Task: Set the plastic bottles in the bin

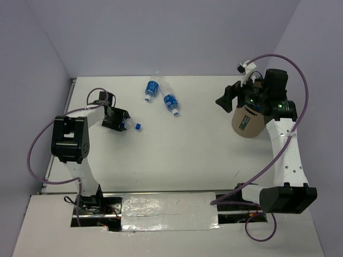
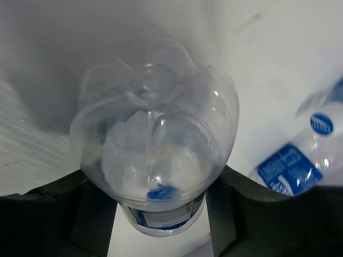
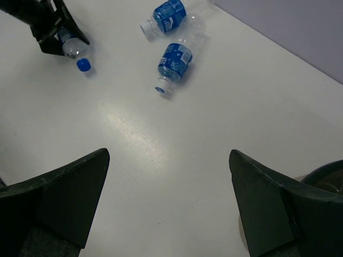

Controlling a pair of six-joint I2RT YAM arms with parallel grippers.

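left gripper [image 2: 155,179]: fingers pressed against both sides of the held bottle [image 2: 155,123], a clear water bottle with its petal-shaped base toward the wrist camera; lifted or resting on the table, cannot tell.
blue cap [image 1: 138,127]: just past the held bottle's neck; screwed on or loose, cannot tell.
right gripper [image 3: 169,155]: fingers spread wide with nothing between them, hanging close by the bin's rim.
bin [image 1: 247,122]: tan, upright, on the right side of the table [image 1: 187,155], well apart from the left gripper; inside not shown.
far bottle [image 1: 153,88]: on its side at the table's far middle, blue label, cap toward the arms.
near bottle [image 1: 170,101]: on its side just beside the far bottle, bases touching or crossing, white cap toward the arms.
done so far: nothing that can be confirmed, the bin's contents being hidden.
left to do: by the look of it, carry the held bottle across to the bin, then fetch the two lying ones.
writing: white print on the blue labels, too small to read; small dark label on the bin's side, unreadable.
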